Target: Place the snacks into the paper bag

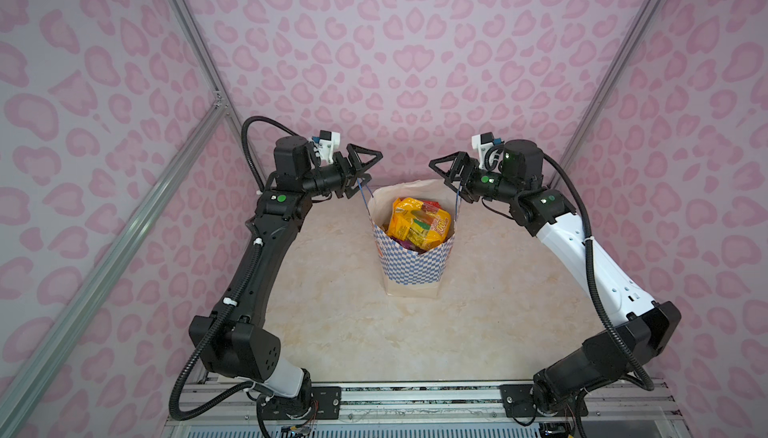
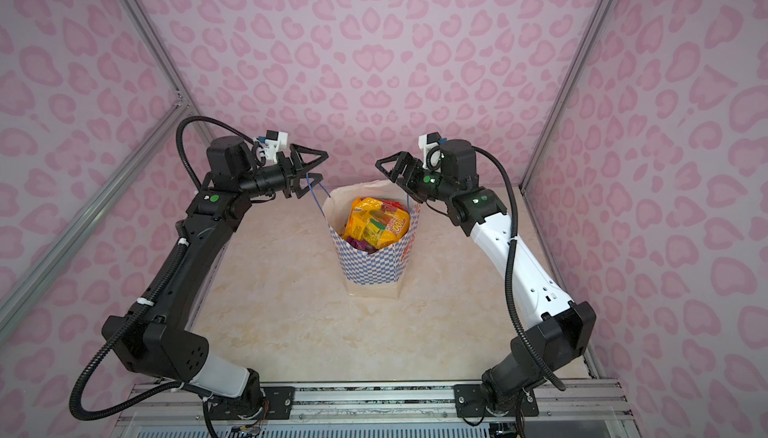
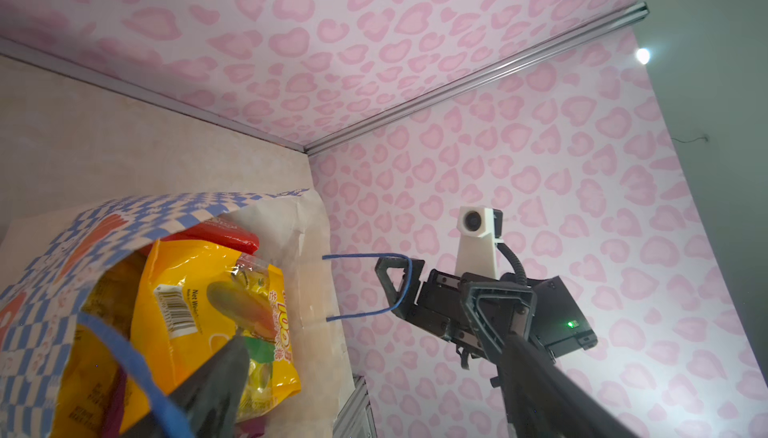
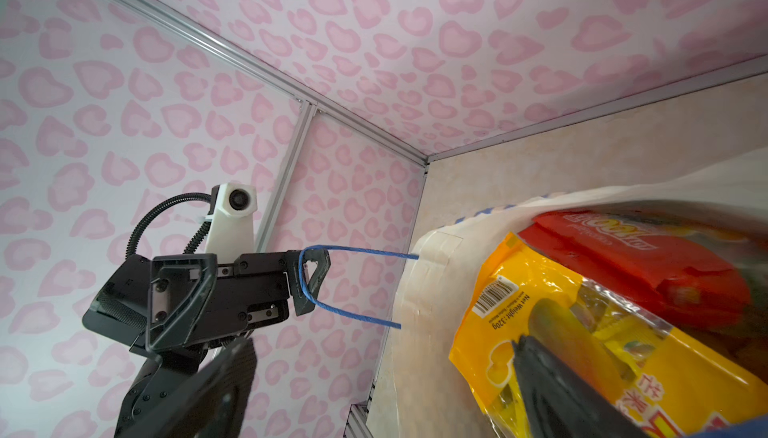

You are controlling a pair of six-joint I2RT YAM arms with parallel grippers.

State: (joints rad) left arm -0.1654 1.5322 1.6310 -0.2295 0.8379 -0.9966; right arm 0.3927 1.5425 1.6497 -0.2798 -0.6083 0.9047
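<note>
**Bag filled; both claws hooked in the handles, nothing clamped**

Position of the goods: the paper bag (image 1: pixel 409 267) stands upright at the middle of the worktop (image 1: pixel 332 311), long axis vertical, mouth open. The snacks (image 1: pixel 419 223) sit inside it, piled up to the rim. No packet shows on the worktop in either top view.

Claws: the left claw (image 1: pixel 368 169) stands with its jaws wide apart, just outside the bag's left rim. The right claw (image 1: pixel 442 178) is likewise spread, above the right rim. Neither is clamped on anything. The left cord handle (image 4: pixel 307 278) is looped over a single finger of the left claw, and the right cord handle (image 3: pixel 405 282) over a single finger of the right claw. Both cords run taut from the bag wall outward.

Governing relation: the bag lies between the claws, inboard and below each, and both arms are about equally near. In my judgement any retreat outward would drag the bag by its cord; each finger should first slip out of its loop.

Legible marks: the yellow packet (image 4: pixel 582 332) carries a barcode and "Net Weight : 320g", with "100" in large print. The red packet (image 4: pixel 644 261) shows a similar "100" logo. Other print is too small to read
</note>
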